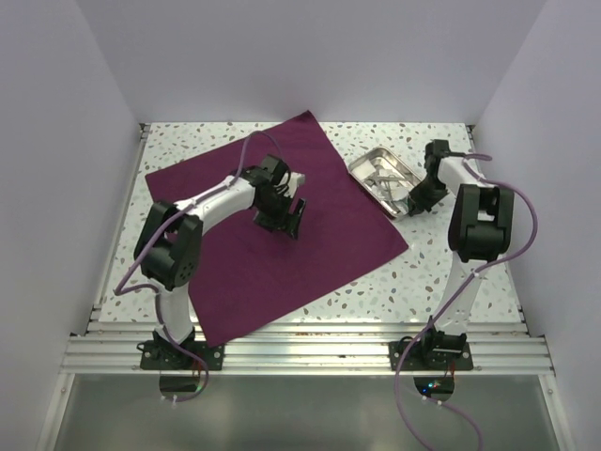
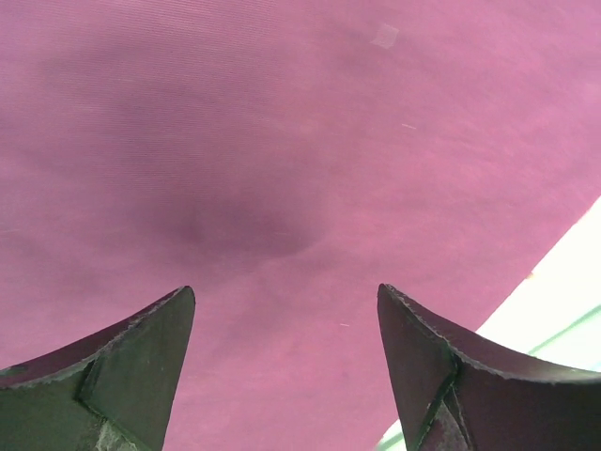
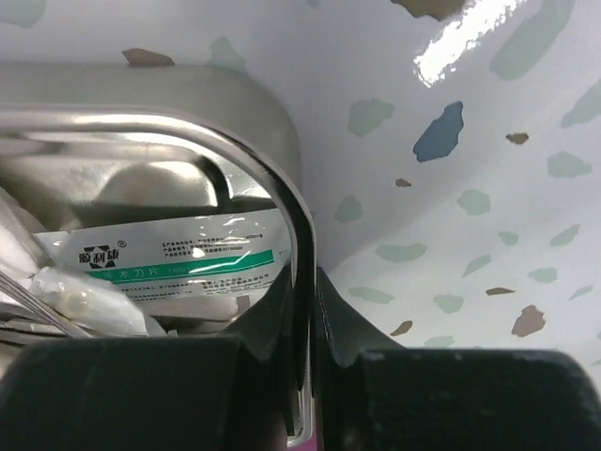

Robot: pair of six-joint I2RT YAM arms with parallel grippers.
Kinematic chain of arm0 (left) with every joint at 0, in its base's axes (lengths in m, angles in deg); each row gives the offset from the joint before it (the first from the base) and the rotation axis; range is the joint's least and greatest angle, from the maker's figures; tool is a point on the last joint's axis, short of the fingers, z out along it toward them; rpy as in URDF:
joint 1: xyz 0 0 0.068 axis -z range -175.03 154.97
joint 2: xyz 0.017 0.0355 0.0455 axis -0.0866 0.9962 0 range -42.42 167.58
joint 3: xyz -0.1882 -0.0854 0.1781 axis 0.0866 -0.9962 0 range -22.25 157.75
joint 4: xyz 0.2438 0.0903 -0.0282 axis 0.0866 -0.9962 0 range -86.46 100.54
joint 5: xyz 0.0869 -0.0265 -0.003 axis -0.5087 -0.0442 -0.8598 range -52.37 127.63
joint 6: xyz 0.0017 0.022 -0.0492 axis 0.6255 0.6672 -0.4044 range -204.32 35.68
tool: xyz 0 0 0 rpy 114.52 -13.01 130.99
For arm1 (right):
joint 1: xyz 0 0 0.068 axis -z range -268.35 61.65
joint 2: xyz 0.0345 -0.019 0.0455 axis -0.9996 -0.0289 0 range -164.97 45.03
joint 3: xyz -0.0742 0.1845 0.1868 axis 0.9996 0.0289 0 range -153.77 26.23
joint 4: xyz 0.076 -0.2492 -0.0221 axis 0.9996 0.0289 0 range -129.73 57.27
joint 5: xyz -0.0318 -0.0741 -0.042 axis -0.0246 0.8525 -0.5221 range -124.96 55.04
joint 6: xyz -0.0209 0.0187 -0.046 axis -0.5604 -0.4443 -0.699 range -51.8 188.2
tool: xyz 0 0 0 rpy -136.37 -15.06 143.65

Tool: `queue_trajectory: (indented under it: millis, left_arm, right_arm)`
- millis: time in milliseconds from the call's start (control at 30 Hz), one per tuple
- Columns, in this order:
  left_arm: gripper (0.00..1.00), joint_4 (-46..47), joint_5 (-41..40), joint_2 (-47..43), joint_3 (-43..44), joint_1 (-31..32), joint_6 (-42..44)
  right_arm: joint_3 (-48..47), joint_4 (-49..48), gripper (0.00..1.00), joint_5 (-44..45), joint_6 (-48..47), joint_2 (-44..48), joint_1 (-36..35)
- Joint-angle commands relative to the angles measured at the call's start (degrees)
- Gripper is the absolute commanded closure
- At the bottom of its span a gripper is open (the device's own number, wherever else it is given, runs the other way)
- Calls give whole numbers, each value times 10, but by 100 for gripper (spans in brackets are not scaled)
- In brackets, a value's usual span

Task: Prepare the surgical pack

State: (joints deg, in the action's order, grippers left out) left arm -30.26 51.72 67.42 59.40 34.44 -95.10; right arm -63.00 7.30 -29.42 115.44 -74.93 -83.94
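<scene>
Right gripper (image 3: 308,299) pinches tray (image 3: 141,89) rim; tray contents mostly hidden.

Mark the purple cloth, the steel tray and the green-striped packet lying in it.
purple cloth (image 1: 300,268): overhead view, bare part of the sheet near its middle.
steel tray (image 3: 216,94): right wrist view, outer wall at its rounded corner.
packet (image 3: 178,252): right wrist view, its printed label.

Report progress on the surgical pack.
Done: the drape lies spread flat on the table. In hand: the right gripper pinches the rim of the steel tray at the drape's right edge; the left gripper hangs open over the drape's middle. Left: the tray is not on the drape yet, and nothing is folded.
</scene>
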Motion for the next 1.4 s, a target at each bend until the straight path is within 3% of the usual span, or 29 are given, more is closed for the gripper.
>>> queue_trajectory:
  millis: [0,100,533,933,1000,1133,1367]
  left_arm:
    - [18,-5,38,-11,4,26,12]
    - [18,18,72,-6,-7,28,-20]
    - [17,28,170,143,38,40,-115]
    - [17,92,238,231,177,67,-248]
    - [14,94,186,191,179,67,-252]
    - [1,121,84,57,85,63,-237]
    - [1,102,-80,-201,-53,19,-231]
  right_arm:
    - [14,-18,96,-8,-6,16,17]
    - [8,-18,100,-25,-20,35,22]
    - [-49,54,100,-75,-58,144,39]
    - [-25,47,100,-171,-57,240,32]
    - [-23,48,100,-174,-78,241,30]
    - [-13,42,100,-172,-102,244,20]
    - [-36,34,100,-144,-156,206,-71]
